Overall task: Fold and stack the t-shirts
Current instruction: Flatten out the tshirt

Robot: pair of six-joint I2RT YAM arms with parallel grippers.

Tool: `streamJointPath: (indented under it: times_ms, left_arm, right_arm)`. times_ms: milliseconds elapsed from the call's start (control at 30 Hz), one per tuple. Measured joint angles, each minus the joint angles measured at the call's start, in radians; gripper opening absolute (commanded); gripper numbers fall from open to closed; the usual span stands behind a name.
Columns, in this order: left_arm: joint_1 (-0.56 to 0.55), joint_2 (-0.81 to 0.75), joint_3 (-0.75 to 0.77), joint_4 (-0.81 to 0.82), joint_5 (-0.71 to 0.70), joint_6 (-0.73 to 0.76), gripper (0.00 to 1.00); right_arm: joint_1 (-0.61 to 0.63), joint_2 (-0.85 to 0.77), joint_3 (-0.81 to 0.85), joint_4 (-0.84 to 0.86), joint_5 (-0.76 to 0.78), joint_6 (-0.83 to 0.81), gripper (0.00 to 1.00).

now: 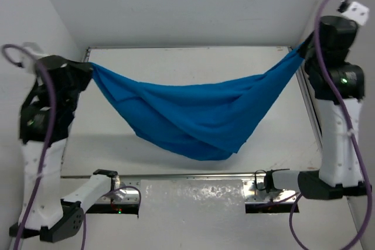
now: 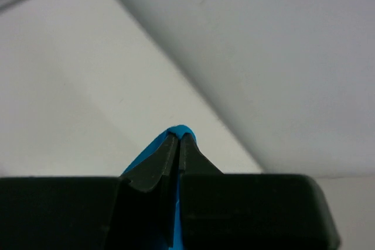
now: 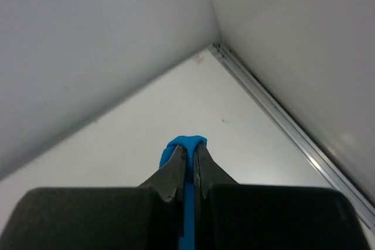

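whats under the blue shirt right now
White table shows around the t-shirt, which sags between the left claw and right claw. The patch of table directly beneath is covered by the cloth, so anything there is hidden.

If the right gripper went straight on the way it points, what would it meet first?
Beyond the t-shirt pinched in the right gripper, probably the white wall near the table's corner; depth is unclear.

Shows plain bright blue, printless, on t-shirt (image 1: 193, 118); white on table (image 1: 193, 62) and walls (image 1: 187, 4); white with black on left arm (image 1: 41, 162) and right arm (image 1: 340, 139); purple on cables (image 1: 319, 30); black on left gripper (image 2: 177, 139) and right gripper (image 3: 191, 147).
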Motion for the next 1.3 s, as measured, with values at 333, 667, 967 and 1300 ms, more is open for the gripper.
streamJointPath:
  times_ms: [333,667,967,1300]
  left_arm:
    - [0.000,0.111,-0.744,0.236,0.120,-0.028,0.00]
    - [0.000,0.136,-0.857,0.555,0.162,0.013,0.00]
    - [0.000,0.343,-0.701,0.730,0.177,0.057,0.00]
    - [0.000,0.331,-0.760,0.732,0.189,0.093,0.00]
  right_arm:
    - [-0.001,0.199,-0.525,0.056,-0.101,-0.008,0.00]
    - [-0.010,0.581,-0.251,0.145,-0.275,-0.106,0.03]
    - [-0.034,0.739,-0.078,0.151,-0.407,-0.109,0.50]
    - [0.022,0.362,-0.562,0.083,-0.495,-0.149,0.47]
